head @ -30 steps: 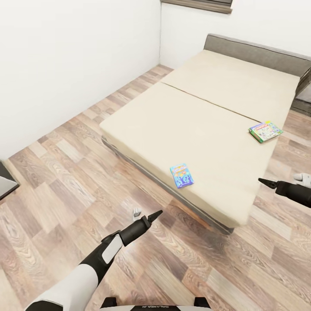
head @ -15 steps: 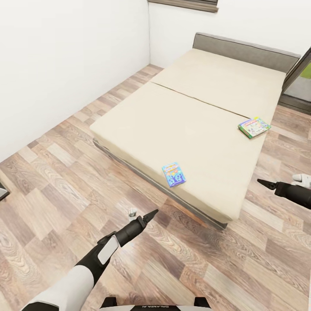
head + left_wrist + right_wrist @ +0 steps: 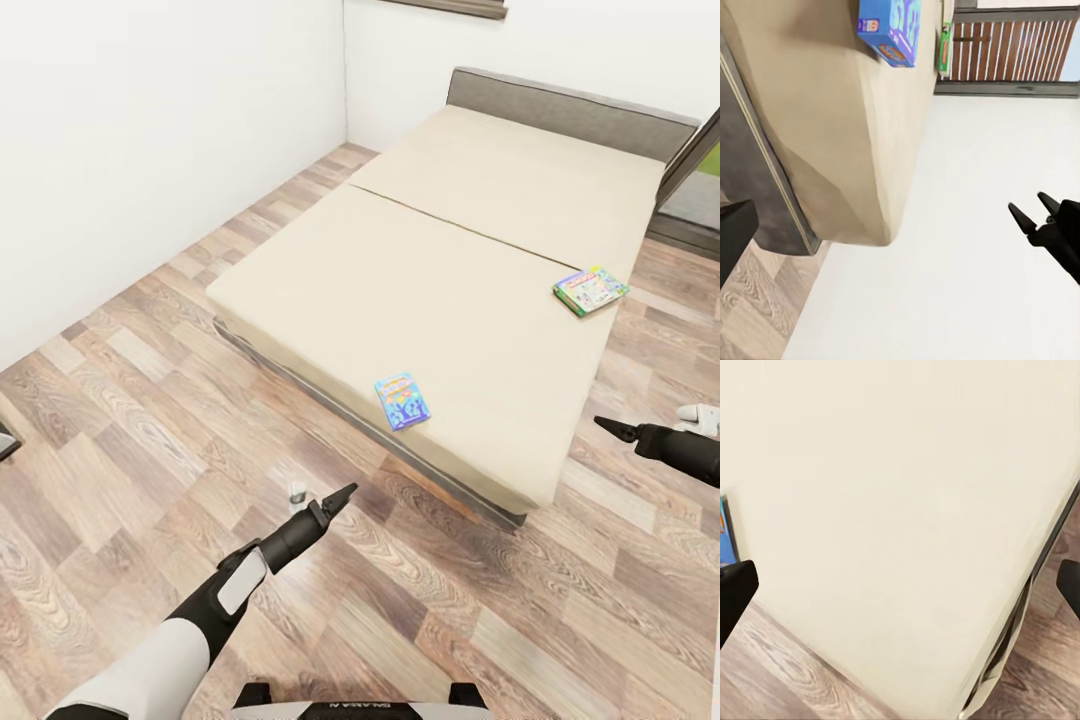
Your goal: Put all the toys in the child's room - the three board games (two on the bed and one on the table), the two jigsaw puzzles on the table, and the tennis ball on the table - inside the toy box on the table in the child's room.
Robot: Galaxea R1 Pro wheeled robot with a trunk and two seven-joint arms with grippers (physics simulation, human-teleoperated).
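The bed (image 3: 450,270) lies ahead with its plain beige mattress and low grey headboard. Two board games rest on it: a mostly blue one (image 3: 402,401) near the front edge and a white-green one (image 3: 590,290) by the right edge. The left wrist view shows the blue box (image 3: 891,26) on the mattress. My left gripper (image 3: 340,495) hangs over the floor short of the bed, open and holding nothing. To the right of the bed's near corner, my right gripper (image 3: 610,428) is open and empty too. Its fingers (image 3: 735,592) frame the mattress corner (image 3: 907,510). The table and toy box are out of view.
A white wall (image 3: 150,130) runs along the left, with wood-plank floor (image 3: 130,400) between it and the bed. A small pale part of my arm shows near my left gripper. A dark-framed window (image 3: 690,170) stands at the far right.
The camera has shifted, so the bed sits slightly further left in the picture. Both arms keep the same pose and both board games lie where they were.
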